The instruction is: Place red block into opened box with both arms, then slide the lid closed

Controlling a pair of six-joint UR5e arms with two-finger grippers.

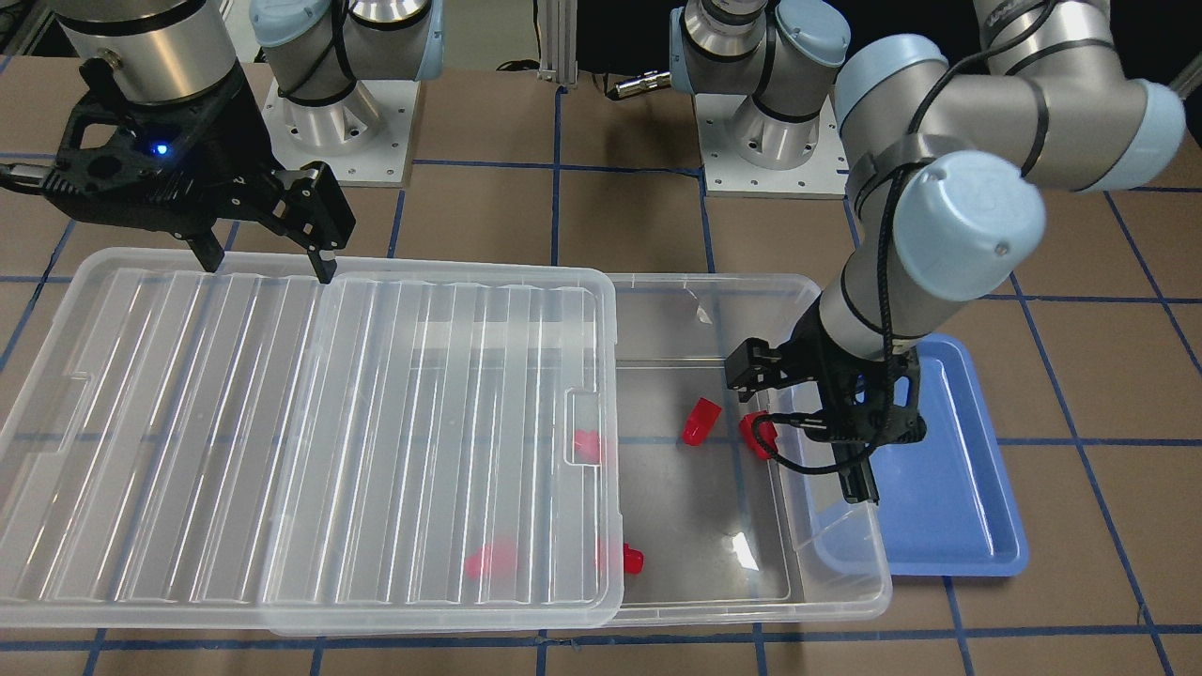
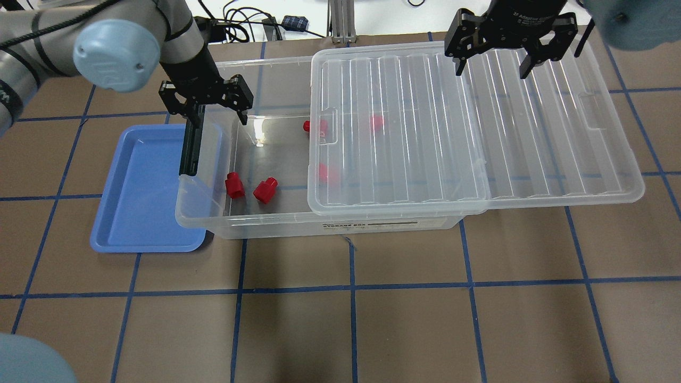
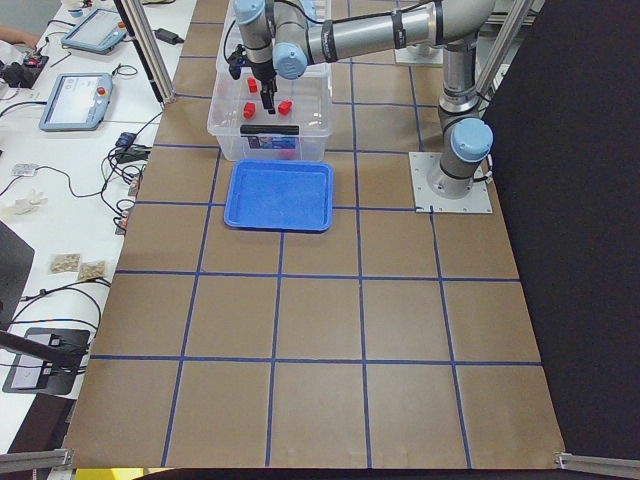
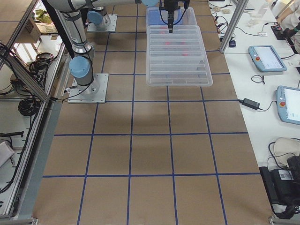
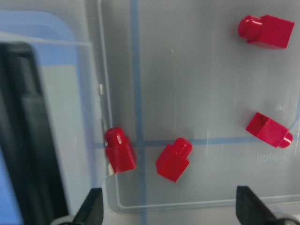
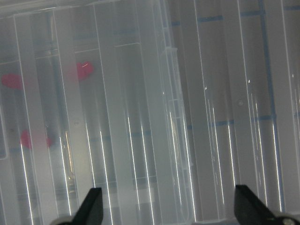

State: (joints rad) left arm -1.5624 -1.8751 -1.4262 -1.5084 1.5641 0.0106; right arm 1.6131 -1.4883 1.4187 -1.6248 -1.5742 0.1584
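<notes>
L hand (image 5: 171, 208) apart over box (image 2: 266, 226) end | L wrist cam: 4 red blocks (image 5: 173, 159) sharp | overhead: others blurred under lid (image 2: 425, 159) | R hand (image 2: 492, 66) apart above lid

The red block (image 2: 234, 185) lay on its side on the floor of the box (image 2: 266, 226), just beside the left short wall. The clear, shallow box stood uncovered at that end. The ribbed translucent lid (image 2: 532, 133) covered the remaining part and overhung the right end. The left gripper (image 2: 207, 109) hung spread above the block. The right gripper (image 2: 492, 69) hung spread over the lid's far edge.
</notes>
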